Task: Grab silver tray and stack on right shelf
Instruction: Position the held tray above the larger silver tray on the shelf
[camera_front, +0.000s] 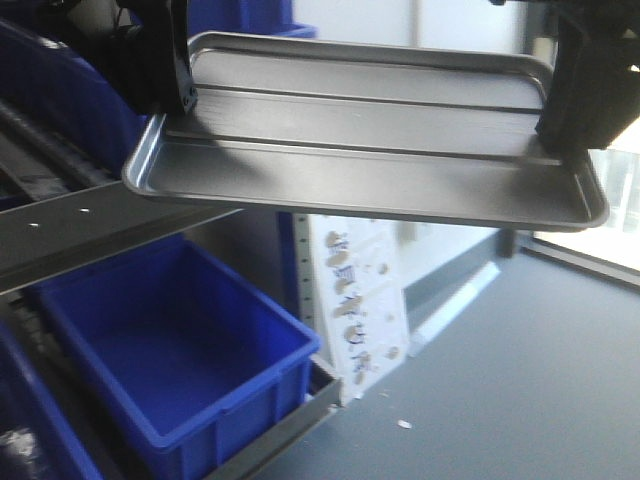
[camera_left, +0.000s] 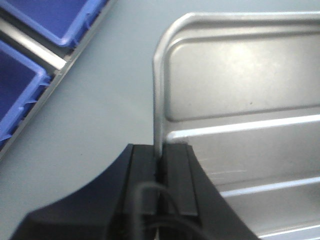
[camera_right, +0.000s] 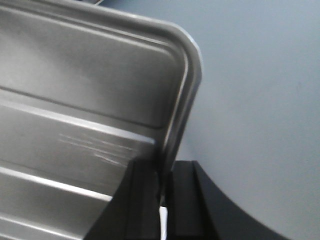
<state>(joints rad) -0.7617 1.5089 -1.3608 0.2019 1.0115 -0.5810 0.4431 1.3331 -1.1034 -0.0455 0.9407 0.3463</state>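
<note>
a: where is the tray held at this moment?
b: the silver tray (camera_front: 370, 150) is carried in the air, roughly level and well above the grey floor (camera_front: 500, 390). it is not yet set on the shelf (camera_front: 70, 235), whose steel front bar is seen below the tray's left corner.
a: and the claws?
b: the left claw (camera_left: 161, 167) is closed narrow on the tray's left rim, and the right claw (camera_right: 162, 182) is clamped on the right rim the same way. the thin rim is pinched at both short ends, it is judged, so that the wide, slick sheet is kept from swinging or twisting.
a: what is left to be done?
b: it is judged that the tray must be brought left over the bar and lowered onto that level. the blue bin (camera_front: 170, 340) underneath is to be avoided, and a slip of the polished rim is the risk to be watched.
</note>
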